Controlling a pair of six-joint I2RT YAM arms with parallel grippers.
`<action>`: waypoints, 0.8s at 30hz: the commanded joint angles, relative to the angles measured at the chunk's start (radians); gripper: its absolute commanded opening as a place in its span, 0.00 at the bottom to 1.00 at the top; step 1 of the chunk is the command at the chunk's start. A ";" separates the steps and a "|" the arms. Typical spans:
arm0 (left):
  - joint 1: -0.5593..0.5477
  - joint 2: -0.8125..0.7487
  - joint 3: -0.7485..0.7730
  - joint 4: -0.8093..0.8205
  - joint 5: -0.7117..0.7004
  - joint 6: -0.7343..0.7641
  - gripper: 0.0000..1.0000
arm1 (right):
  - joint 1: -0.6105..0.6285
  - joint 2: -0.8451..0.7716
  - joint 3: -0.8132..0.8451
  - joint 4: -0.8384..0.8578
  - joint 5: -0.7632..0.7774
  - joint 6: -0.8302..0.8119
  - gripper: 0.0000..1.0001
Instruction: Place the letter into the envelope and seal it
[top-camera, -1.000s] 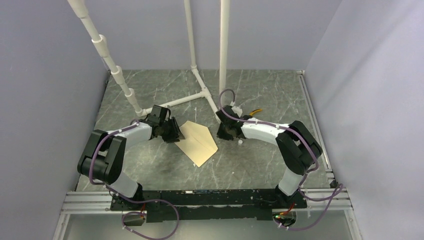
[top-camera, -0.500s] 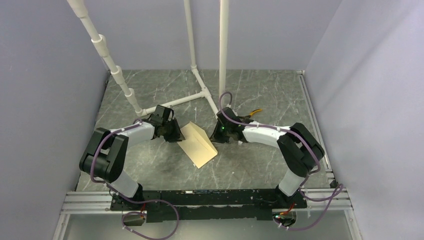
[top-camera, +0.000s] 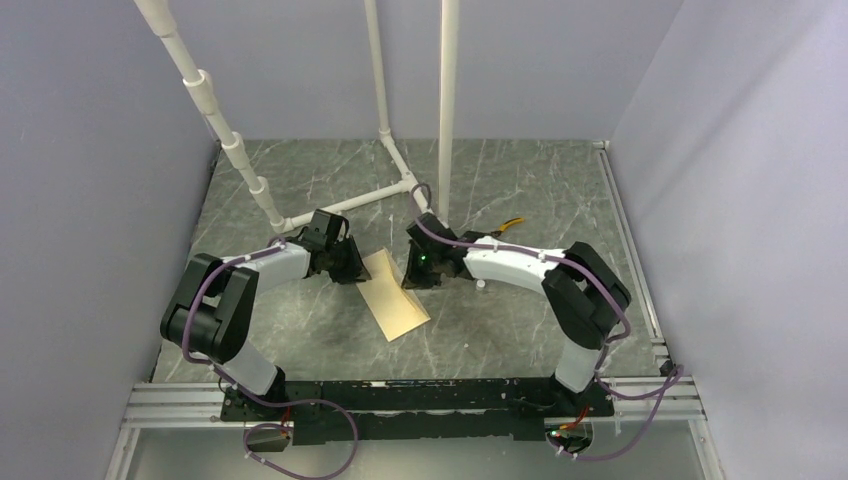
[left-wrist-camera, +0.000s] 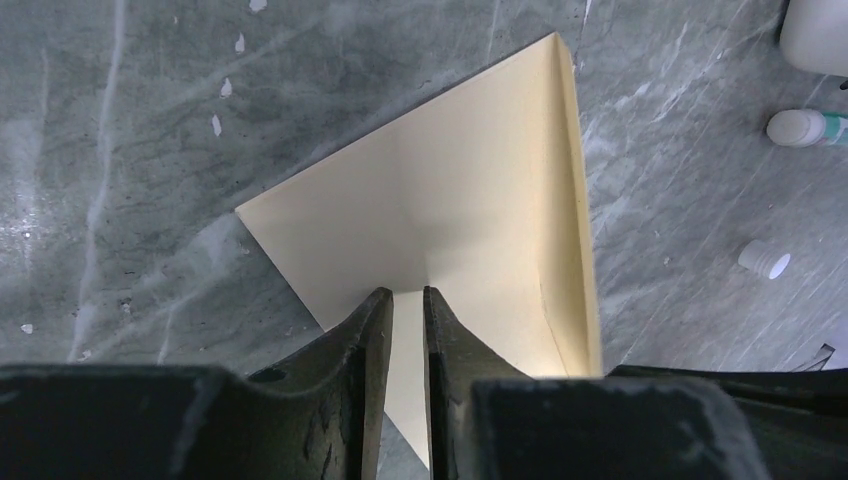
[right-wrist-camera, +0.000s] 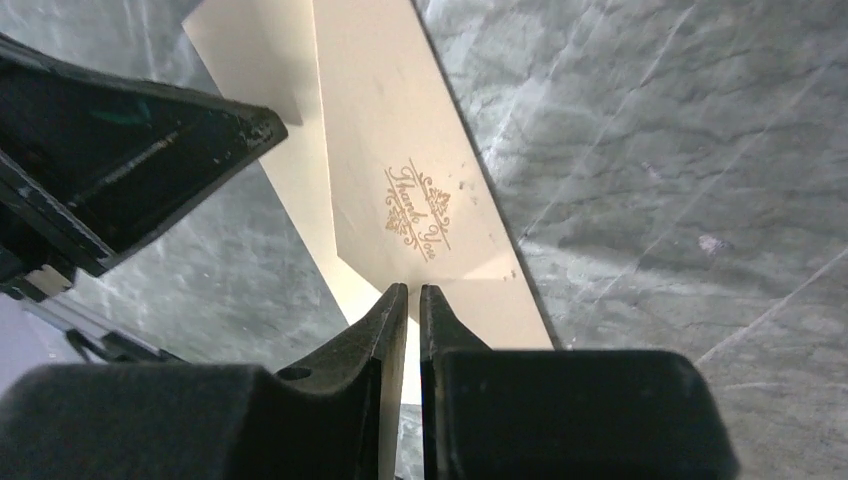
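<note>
Your envelope (top-camera: 398, 298) lies on the surface (top-camera: 520, 180) between the two arms. Its long axis runs from far to near and slants right as it comes toward the bases. You have an arm at each side of its far end, the left on the left edge and the right on the right, and neither is clearly nearer.

Your left jaws are nearly together, with their tips pressed down on the envelope. The body spreads away ahead of them, and its right side is lifted along a crease. Your right jaws are just as narrow and push the flap (right-wrist-camera: 385, 140) over.

From the right jaws the body lies to the left, so the fold that closes it should probably travel that way, across the long axis, while the left hand anchors the envelope.

The flap carries "Thank You" (right-wrist-camera: 420, 213) in ornate gold script. No other writing is readable.

The letter shows in no view. It is probably already inside, though you cannot confirm that.
</note>
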 joint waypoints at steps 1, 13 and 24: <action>-0.015 0.037 -0.030 -0.035 0.008 -0.009 0.24 | 0.051 0.037 0.073 -0.137 0.109 -0.050 0.14; -0.015 -0.059 -0.013 -0.058 0.051 -0.023 0.25 | 0.117 0.121 0.167 -0.266 0.187 -0.068 0.17; -0.015 -0.060 -0.022 0.199 0.226 -0.113 0.28 | 0.116 0.193 0.251 -0.348 0.176 -0.083 0.18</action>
